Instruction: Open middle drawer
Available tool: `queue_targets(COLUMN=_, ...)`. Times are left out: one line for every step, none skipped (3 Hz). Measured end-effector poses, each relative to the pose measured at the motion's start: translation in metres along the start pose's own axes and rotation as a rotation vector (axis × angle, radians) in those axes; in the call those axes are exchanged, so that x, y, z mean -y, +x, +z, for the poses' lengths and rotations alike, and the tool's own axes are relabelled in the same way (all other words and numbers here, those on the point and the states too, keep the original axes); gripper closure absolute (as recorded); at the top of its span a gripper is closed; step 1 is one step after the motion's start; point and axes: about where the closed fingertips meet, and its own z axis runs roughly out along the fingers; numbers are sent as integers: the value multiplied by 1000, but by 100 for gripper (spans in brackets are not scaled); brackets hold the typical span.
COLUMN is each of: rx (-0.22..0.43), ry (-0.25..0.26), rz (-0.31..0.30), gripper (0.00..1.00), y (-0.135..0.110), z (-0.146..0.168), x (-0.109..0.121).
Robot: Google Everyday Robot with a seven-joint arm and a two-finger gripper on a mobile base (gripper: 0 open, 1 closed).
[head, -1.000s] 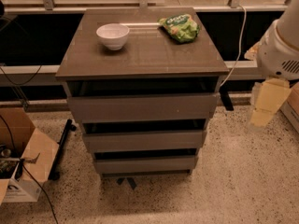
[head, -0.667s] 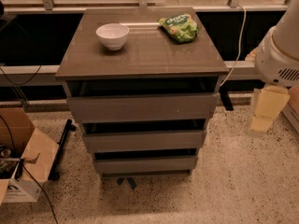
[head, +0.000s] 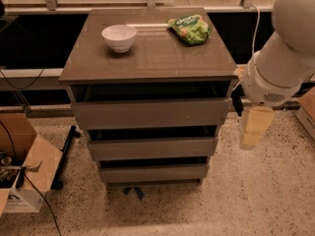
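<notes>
A grey-brown cabinet (head: pixel 147 63) with three drawers stands in the middle of the camera view. The middle drawer (head: pixel 152 148) has a plain flat front that sits in line with the fronts above and below it. My gripper (head: pixel 255 128) hangs pointing down at the cabinet's right side, higher than the drawers and a short way off the side wall. It holds nothing. My white arm (head: pixel 283 53) rises above it at the right edge.
A white bowl (head: pixel 119 37) and a green snack bag (head: pixel 190 28) lie on the cabinet top. An open cardboard box (head: pixel 22 166) with cables stands on the speckled floor at the left. Another box edge (head: pixel 307 109) is at the far right.
My arm and gripper have moved left, closer to the cabinet's right side. The drawers, bowl and bag have not moved.
</notes>
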Motion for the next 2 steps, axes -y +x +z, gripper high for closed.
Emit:
queue_targets(rx=58, ry=-22, rz=-32, gripper=0, y=-9, z=38, x=10)
queue_targets(rx=102, ry=-69, rz=-49, gripper=0, y=-15, z=81, x=17)
